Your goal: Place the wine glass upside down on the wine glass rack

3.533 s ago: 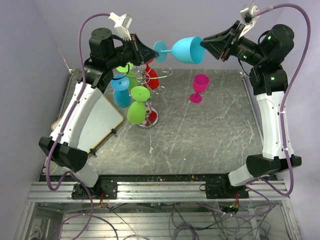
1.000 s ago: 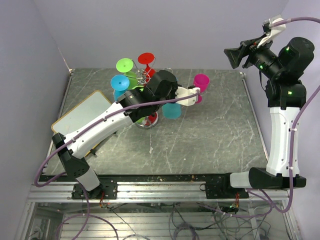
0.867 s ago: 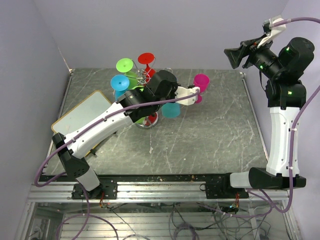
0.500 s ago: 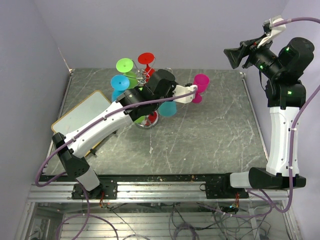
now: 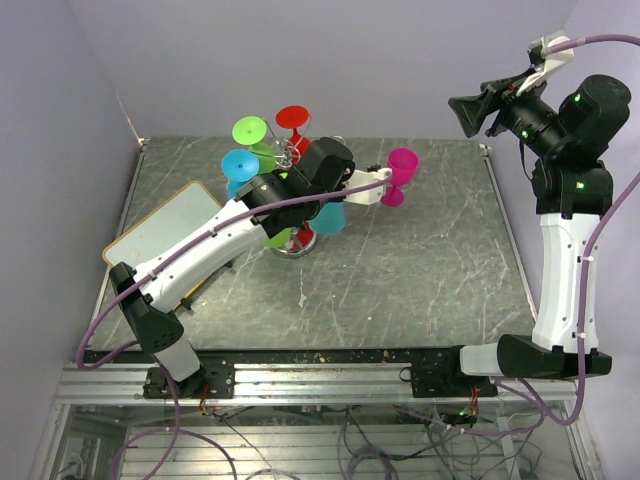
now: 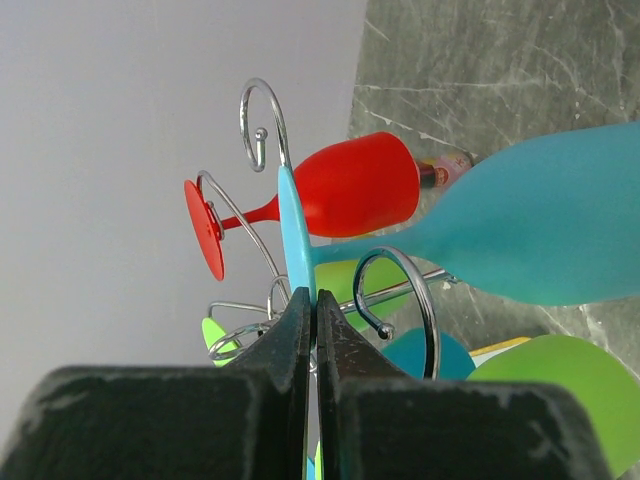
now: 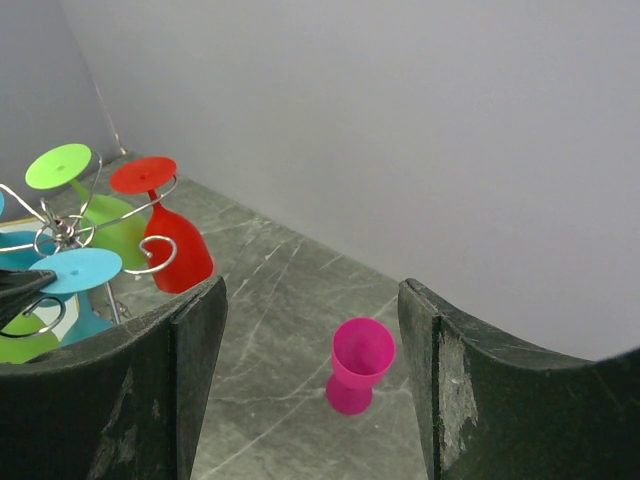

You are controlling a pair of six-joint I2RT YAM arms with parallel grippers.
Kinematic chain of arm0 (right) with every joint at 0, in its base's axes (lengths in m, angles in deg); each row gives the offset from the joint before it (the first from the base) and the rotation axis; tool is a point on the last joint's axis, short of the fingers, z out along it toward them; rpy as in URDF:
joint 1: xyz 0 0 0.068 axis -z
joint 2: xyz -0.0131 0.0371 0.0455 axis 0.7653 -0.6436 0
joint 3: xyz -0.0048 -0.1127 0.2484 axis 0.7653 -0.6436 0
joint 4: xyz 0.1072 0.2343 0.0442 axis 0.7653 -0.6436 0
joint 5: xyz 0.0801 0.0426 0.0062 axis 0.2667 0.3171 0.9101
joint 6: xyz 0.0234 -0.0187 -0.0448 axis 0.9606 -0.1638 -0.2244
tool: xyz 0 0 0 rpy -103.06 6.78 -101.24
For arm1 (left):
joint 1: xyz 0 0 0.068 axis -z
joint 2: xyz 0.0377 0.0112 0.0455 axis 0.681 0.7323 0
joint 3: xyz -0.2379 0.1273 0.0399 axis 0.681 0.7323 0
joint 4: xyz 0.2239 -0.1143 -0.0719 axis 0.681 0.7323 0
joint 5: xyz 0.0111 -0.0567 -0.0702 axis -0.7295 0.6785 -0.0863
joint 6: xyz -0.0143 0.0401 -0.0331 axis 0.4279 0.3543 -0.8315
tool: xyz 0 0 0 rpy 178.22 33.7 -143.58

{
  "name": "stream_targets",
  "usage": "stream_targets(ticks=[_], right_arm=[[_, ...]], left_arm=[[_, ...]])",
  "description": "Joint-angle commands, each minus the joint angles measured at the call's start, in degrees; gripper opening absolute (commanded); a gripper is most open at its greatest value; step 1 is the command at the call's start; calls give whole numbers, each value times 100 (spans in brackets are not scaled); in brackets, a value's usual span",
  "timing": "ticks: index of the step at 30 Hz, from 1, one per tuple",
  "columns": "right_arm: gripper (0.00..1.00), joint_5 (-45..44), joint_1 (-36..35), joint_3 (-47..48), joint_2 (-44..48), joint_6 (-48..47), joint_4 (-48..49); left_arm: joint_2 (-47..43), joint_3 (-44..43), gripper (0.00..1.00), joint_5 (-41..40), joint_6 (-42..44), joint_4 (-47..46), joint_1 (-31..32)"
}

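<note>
My left gripper is shut on the flat foot of a light blue wine glass. The glass hangs upside down among the rack's silver scroll arms, its stem passing one curl. From above, my left wrist covers the wine glass rack, and the blue bowl hangs below it. The right wrist view shows the blue foot level with the rack's arms. My right gripper is open and empty, raised high at the far right.
Red, green and blue glasses hang upside down on the rack. A pink glass stands upright to the rack's right, also in the right wrist view. A white board lies at the left.
The right gripper has let go of the blue glass and pulled back to the right. The left arm has carried it down over the rack and shifted it slightly left.
</note>
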Motion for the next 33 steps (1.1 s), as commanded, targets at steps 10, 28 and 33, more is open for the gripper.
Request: stream_targets(ticks=[10,28,33], right_arm=[[69,122,108,-75,112,117,199],[69,227,209,-171,97,200,299],[69,282,242,-198,94,248,333]], left_arm=[[-293,-31,7,-254,94,170,-47],[-673,86,7,23,259,428,-49],[-722,32,7,180,249,540,-47]])
